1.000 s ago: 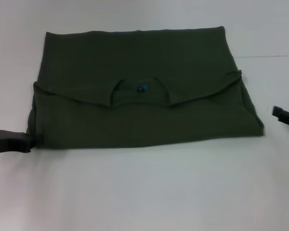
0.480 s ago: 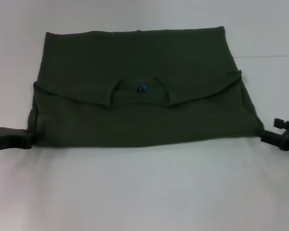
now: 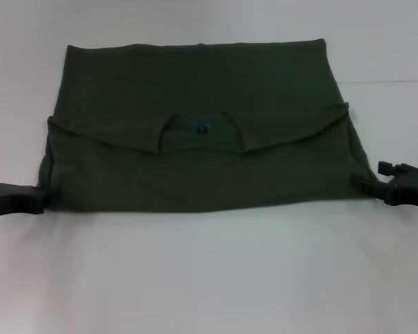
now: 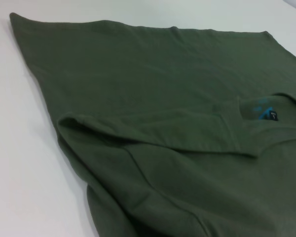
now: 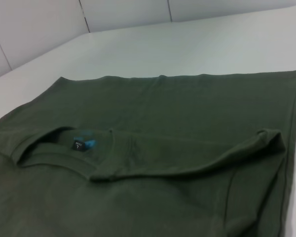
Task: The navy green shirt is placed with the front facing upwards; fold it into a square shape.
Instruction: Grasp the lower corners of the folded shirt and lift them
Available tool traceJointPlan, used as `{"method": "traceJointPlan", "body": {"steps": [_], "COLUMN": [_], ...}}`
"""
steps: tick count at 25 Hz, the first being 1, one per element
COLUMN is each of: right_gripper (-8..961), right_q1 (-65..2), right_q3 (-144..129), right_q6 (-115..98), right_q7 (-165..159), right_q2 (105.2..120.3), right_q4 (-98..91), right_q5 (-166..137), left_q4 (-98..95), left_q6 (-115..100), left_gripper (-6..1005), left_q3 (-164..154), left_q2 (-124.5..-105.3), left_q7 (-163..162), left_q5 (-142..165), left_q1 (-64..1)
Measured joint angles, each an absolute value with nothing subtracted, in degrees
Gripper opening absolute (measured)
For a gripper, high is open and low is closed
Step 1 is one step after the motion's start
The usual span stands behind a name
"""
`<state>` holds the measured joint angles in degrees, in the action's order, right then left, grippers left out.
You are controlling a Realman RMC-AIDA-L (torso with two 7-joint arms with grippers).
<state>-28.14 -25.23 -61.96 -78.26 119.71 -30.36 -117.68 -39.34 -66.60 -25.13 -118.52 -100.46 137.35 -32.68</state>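
On the white table (image 3: pixel 209 278): the navy green shirt (image 3: pixel 202 167) lies flat, folded to a wide rectangle, filling the centre toward 12 o'clock.
Neck opening: blue collar label (image 3: pixel 204 127) at its centre, fold edge running to each side.
Left gripper (image 3: pixel 42 198): at 9 o'clock, touching the shirt's near corner; finger state cannot be told.
Right gripper (image 3: pixel 362 185): at 3 o'clock, against the opposite near corner; fingers open.
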Motion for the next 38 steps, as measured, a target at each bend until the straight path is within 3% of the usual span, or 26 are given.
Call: {"method": "traceJointPlan", "body": {"steps": [6,19,25,29,38], "right_gripper": [780,526,277,57,42], "right_q1": [-29.16,-29.65,-29.7,-29.04,-26.16], "right_q3": [-25.44,-28.04,-28.06,-28.12,-27.65], "right_q6": [-60.36,-58.75,-58.65,-59.43,-64.83], "right_q7": [-78.57,-80.13,-80.12,-79.47,-75.85], "right_q2": [119.59,119.55,119.53,119.53,119.78], "right_q4": [-28.6,-28.61,-28.67,-29.32,-31.2], "right_q5": [-117.98,-118.21,-118.22,-118.04,-117.77], "left_q4": [-39.36,-39.55,-39.55,-39.62,-40.56], "left_q6": [-66.36,-66.35,-66.6,-66.83,-72.91], "left_gripper": [46,43,43,43,42], "left_q3": [-25.14,-25.47,-25.55,-25.46,-24.92], "left_q2": [-118.56,-118.57,-118.57,-118.57,-118.59], "left_q7": [-100.46,-100.41,-99.89,-98.72,-90.18], "left_q5": [137.35,136.69,136.66,136.66,136.66], "left_q1": [-32.86,-32.95,-32.81,-32.57,-30.62]}}
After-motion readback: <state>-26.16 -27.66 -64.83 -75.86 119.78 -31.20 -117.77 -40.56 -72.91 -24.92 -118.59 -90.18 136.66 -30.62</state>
